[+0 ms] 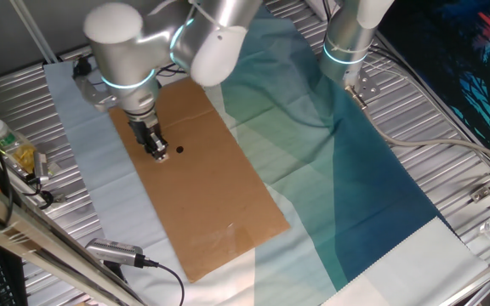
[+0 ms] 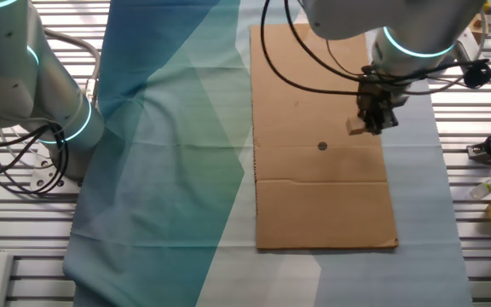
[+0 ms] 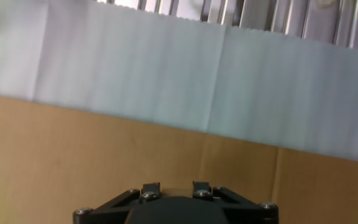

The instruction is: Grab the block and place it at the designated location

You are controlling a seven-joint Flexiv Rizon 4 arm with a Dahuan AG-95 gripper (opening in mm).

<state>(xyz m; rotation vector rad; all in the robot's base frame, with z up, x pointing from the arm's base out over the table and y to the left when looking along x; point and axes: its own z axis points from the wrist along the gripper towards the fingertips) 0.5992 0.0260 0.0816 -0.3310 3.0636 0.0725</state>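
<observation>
In one fixed view I see the gripper (image 1: 156,151) low over the cardboard sheet (image 1: 219,183), just beside one black dot mark (image 1: 179,150); the block is mostly hidden here.

The other fixed view shows one pale-tan wooden block (image 2: 355,127) clamped in the fingers, right of the dot.

The hand view shows the gripper base, with the cardboard, pale cloth and metal slats beyond.

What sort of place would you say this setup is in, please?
Probably a robotics lab bench: a slatted metal table draped with cloth, a cardboard sheet as work surface, and the robot arm's base standing nearby.
</observation>
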